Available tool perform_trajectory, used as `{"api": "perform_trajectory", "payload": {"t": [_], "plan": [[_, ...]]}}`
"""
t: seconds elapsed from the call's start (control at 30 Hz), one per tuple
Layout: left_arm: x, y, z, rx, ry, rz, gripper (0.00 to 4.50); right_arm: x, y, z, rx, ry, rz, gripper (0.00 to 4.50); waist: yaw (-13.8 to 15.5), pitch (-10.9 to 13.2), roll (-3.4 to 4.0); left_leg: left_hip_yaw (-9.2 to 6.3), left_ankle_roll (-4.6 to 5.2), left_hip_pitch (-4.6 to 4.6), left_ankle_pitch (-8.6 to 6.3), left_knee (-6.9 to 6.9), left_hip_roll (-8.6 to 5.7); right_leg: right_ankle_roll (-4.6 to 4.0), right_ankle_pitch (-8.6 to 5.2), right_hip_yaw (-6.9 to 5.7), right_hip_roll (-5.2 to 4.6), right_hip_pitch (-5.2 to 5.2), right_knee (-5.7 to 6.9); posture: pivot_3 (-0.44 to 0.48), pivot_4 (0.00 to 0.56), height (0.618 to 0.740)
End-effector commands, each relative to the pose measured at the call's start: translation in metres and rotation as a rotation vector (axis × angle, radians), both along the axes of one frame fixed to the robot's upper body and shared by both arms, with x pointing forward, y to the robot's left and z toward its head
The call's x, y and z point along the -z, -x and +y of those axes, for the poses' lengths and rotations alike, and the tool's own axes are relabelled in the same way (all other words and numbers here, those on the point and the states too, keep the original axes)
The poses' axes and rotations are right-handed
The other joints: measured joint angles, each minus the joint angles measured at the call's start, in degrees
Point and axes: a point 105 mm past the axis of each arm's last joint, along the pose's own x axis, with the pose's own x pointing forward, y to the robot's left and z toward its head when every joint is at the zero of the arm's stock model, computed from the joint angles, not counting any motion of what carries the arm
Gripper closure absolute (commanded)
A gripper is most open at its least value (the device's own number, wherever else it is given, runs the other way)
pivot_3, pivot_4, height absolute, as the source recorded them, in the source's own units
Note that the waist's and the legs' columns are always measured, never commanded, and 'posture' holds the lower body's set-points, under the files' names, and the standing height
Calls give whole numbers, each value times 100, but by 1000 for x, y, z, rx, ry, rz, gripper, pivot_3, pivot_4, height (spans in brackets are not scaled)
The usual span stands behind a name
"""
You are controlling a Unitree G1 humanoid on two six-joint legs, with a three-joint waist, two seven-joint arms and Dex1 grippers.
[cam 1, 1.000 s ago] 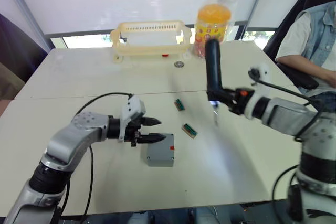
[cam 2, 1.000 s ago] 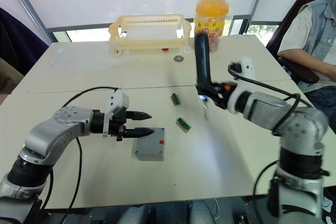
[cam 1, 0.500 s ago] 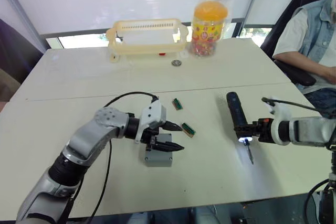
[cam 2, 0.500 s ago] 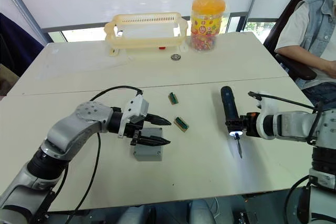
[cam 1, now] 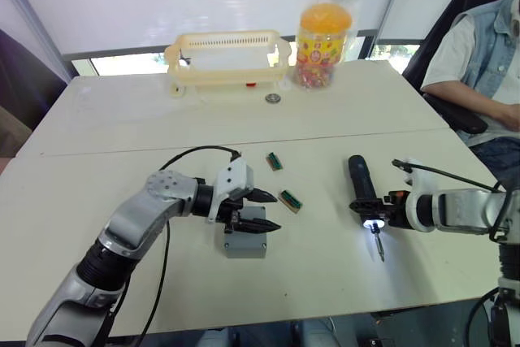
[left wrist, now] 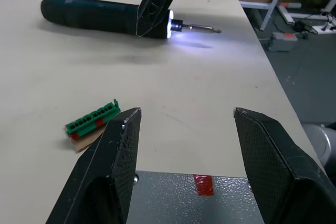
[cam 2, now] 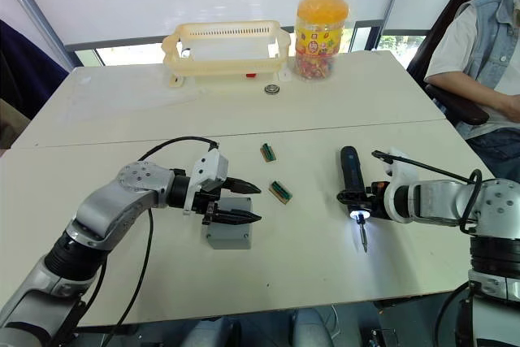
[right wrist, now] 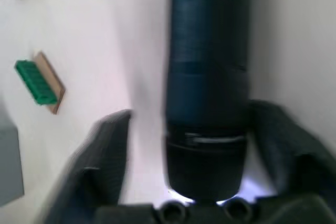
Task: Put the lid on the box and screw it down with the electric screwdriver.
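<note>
Screwdriver (cam 1: pixel 363 195) down on the desk (cam 1: pixel 122 119) now — a second ago we had it standing upright in the right gripper (cam 2: pixel 363 201), and now it lies flat with its bit pointing toward the near edge and its white light glowing. In the right wrist view the fingers (right wrist: pixel 100 156) stand spread either side of the black barrel, a gap showing only on the left side, so we judge it released or about to be. Across the desk, the left gripper (cam 1: pixel 266 210) has swung in from beside the box (cam 1: pixel 246 237) to sit right over it, fingers (left wrist: pixel 118 150) spread wide and pinching nothing. The grey top with its red mark (left wrist: pixel 203 184) looks closed, so we take the lid as already seated, though we cannot tell if any screw is in.

Room to move: two green connector blocks (cam 1: pixel 291 199) lie between box and screwdriver, one just beside the left gripper. The yellow basket (cam 1: pixel 227 56) and candy jar (cam 1: pixel 322 34) stand well back. The screwdriver's bit points at the near desk edge, and a seated person (cam 1: pixel 479 62) is close on the right.
</note>
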Motion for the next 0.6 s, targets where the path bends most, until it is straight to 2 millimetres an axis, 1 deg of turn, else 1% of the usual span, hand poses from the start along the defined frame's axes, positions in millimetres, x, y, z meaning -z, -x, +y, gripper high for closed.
{"api": "perform_trajectory", "payload": {"t": [0.03, 0.1, 0.17, 0.23, 0.3, 0.33, 0.37, 0.4, 0.43, 0.5, 0.53, 0.6], "plan": [[-17, -8, 13, -71, 43, -29, 1628, -13, -7, -2, 3, 72, -83, 35, 0, 0, -1, 0, 0, 0, 0, 2, 0, 0, 0, 0, 0, 1, 0, 0, 150, 740], [-21, -13, 22, -114, 58, -25, 1628, -22, -12, 0, -4, 75, -144, 35, -4, 0, 0, 0, 0, 0, 0, 3, 0, 0, 1, 1, 0, 1, 0, 0, 150, 740], [-31, -20, 40, -208, 93, -9, 1628, -47, -25, 2, 13, 37, -308, 35, -18, 1, 0, 1, 0, 0, 0, 3, -1, 1, 2, 0, 2, 0, 0, 0, 150, 740], [-36, -24, 64, -324, 116, 18, 1628, -70, -30, 6, -16, 40, -493, 35, -40, 1, 1, 3, 0, -1, 0, 1, 0, 4, 3, 1, 3, -7, 3, 0, 150, 740], [-36, -22, 89, -436, 123, 53, 1628, -83, -21, 20, -131, 47, -653, 35, -39, 0, 2, 2, 0, -1, -1, -4, 3, 5, 3, 0, 9, -15, 6, 0, 150, 740], [-34, -20, 99, -479, 117, 66, 1628, -85, -15, 27, -194, 53, -705, 35, -28, 0, 1, -3, 1, 0, -1, -8, 4, 5, 3, -4, 10, -15, 10, 0, 150, 740], [-33, -18, 105, -506, 113, 75, 1628, -85, -10, 32, -239, 59, -739, 35, -20, 0, 1, -8, 4, 0, -3, -11, 5, 4, 3, -9, 10, -14, 11, 0, 150, 740], [-28, -13, 115, -546, 104, 94, 1628, -81, 0, 40, -304, 49, -767, 35, 2, 0, 1, -11, 6, 0, -5, -12, 7, 5, 2, -11, 11, -14, 10, 0, 150, 740], [-22, -6, 124, -587, 97, 120, 1628, -73, 12, 47, -362, 21, -762, 35, 14, 0, 1, -12, 6, -4, -6, -12, 9, 6, 2, -11, 7, -14, 8, 0, 150, 740], [-6, 13, 140, -661, 77, 195, 1628, -52, 40, 61, -494, -37, -730, 35, 22, -2, -2, -19, 5, -8, -7, -12, 10, 9, 0, -9, -4, -14, 0, 0, 150, 740], [1, 21, 146, -690, 70, 222, 1628, -42, 50, 64, -543, -36, -712, 35, 18, -2, -2, -26, 7, -6, -9, -12, 8, 10, -1, -5, -8, -10, -2, 0, 150, 740], [16, 32, 155, -746, 59, 267, 1628, -29, 62, 68, -580, -57, -685, 35, 18, -1, -2, -21, 7, -5, -9, -11, -2, 12, -1, -2, -26, -10, -5, 0, 150, 740]]}}
